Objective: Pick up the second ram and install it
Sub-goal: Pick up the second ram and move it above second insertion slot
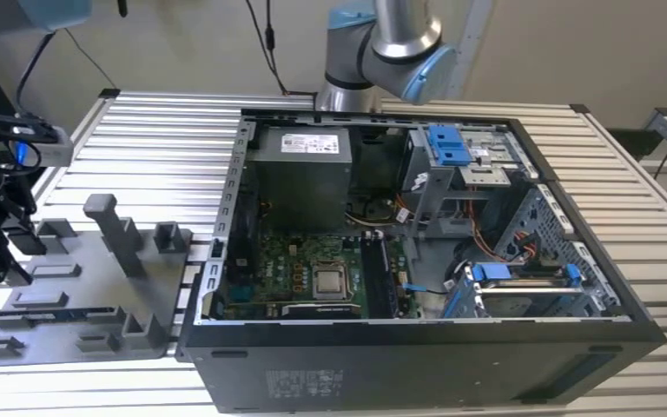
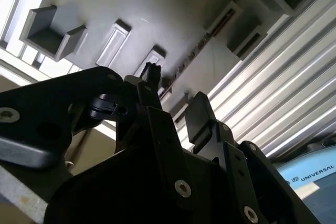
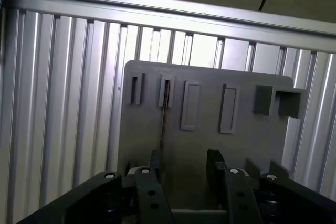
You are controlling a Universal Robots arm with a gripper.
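In the exterior view the gripper (image 1: pixel 7 261) hangs over the grey fixture plate (image 1: pixel 93 285) at the exterior view's left, on the slatted metal table (image 1: pixel 160 130). The open computer case (image 1: pixel 426 356) stands just beside the plate on the exterior view's right, its motherboard (image 1: pixel 310 269) exposed. The arm's base (image 1: pixel 380 43) rises behind the far side of the case. The second ram (image 1: pixel 65 310) stands on edge in the plate between low grey blocks, near the plate's near edge, showing as a thin bluish strip. In the first wrist view the ram (image 3: pixel 163 119) appears edge-on as a dark thin line running from a slot block towards the gripper (image 3: pixel 185 163). The jaws are spread apart with bare plate showing between them and nothing gripped. One of the fingers (image 3: pixel 155 163) sits close beside the end of the stick; whether it touches cannot be told.
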